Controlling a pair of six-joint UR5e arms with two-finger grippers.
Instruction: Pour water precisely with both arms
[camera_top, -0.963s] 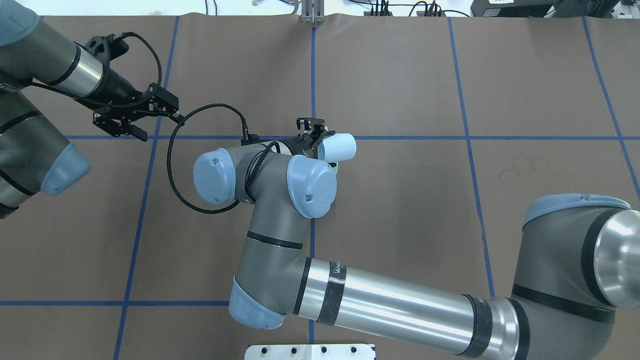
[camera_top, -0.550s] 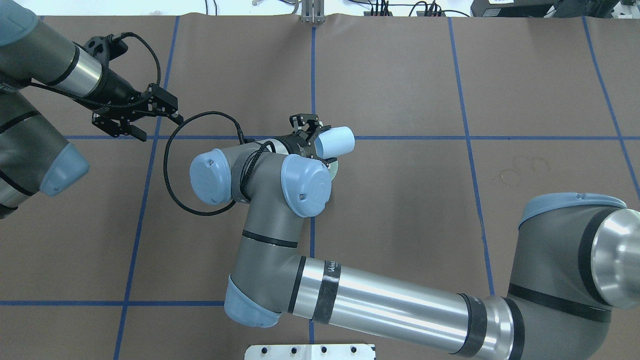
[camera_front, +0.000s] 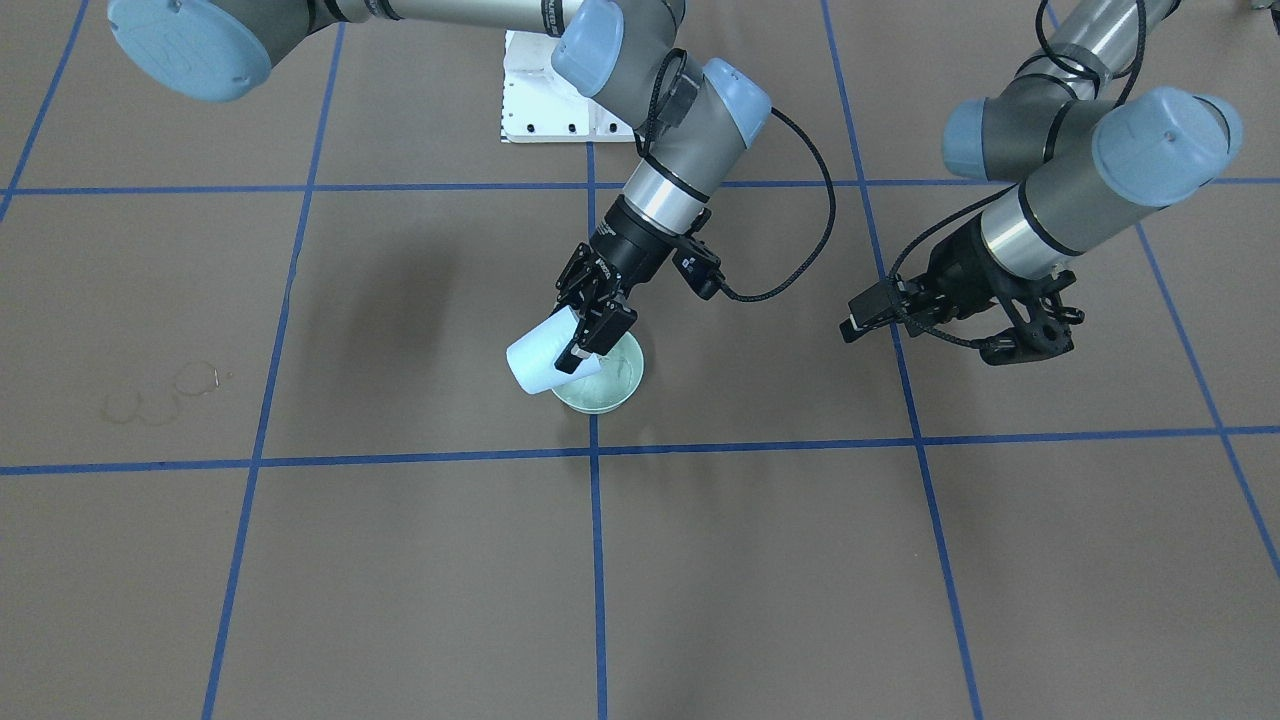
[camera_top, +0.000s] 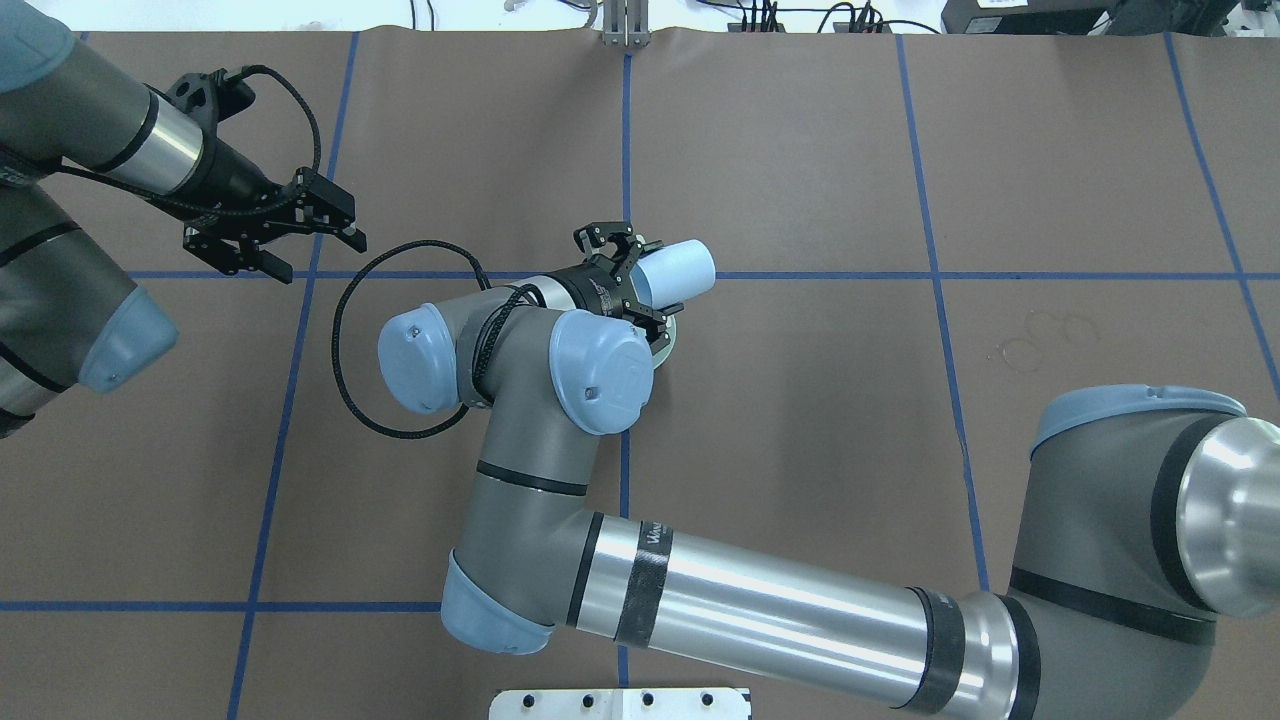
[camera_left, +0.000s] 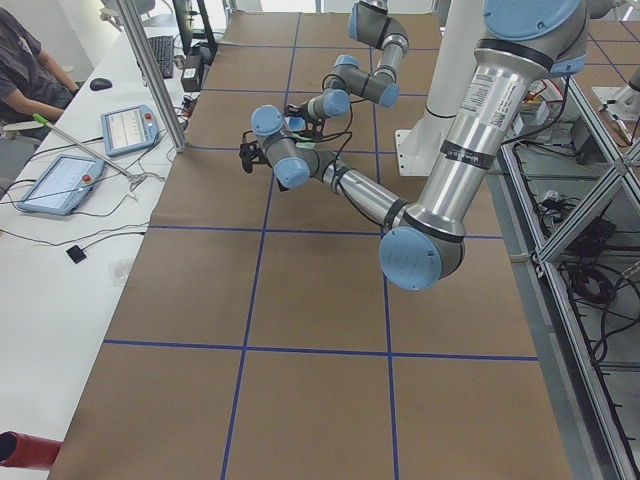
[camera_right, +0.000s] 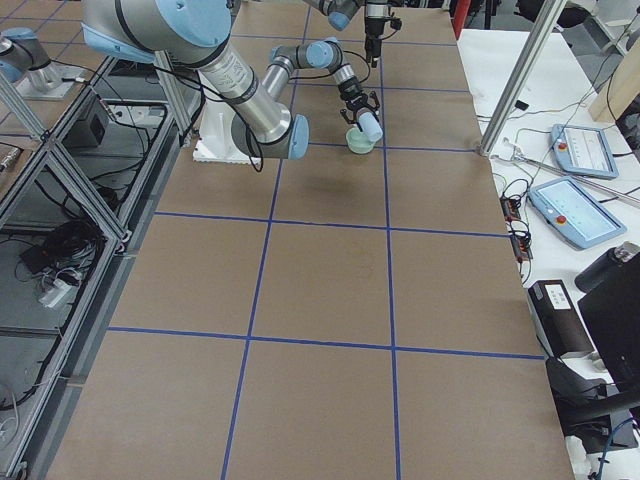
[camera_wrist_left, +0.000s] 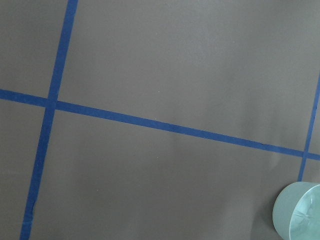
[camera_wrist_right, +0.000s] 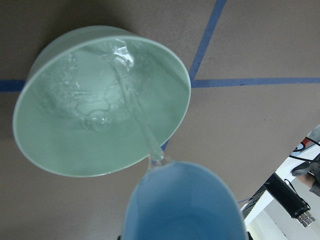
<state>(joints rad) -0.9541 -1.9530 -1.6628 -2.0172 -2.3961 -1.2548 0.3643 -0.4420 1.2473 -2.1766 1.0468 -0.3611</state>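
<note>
Grey-and-silver jointed right arm (camera_top: 760, 610): enters lower right, elbow folded, wrist rolled. Black two-finger right gripper (camera_front: 590, 343): frame centre, jaws clamped on tilted pale-blue plastic cup (camera_front: 533, 364). Left arm (camera_top: 90, 110): upper left. Left gripper (camera_front: 1032, 338): jaws parted.

A thin, clear stream of water (camera_wrist_right: 137, 117) runs from the tilted pale-blue cup (camera_wrist_right: 185, 205) into the pale-green bowl (camera_wrist_right: 50, 155), where it pools with ripples and glints. Seen from overhead, the right arm (camera_top: 760, 610) enters from 4 o'clock, and the right gripper (camera_top: 638, 280) is clamped on the cup near centre. The left arm (camera_top: 90, 130) hangs at 10 o'clock, well apart, and the left gripper (camera_top: 300, 240) looks spread and empty.
</note>
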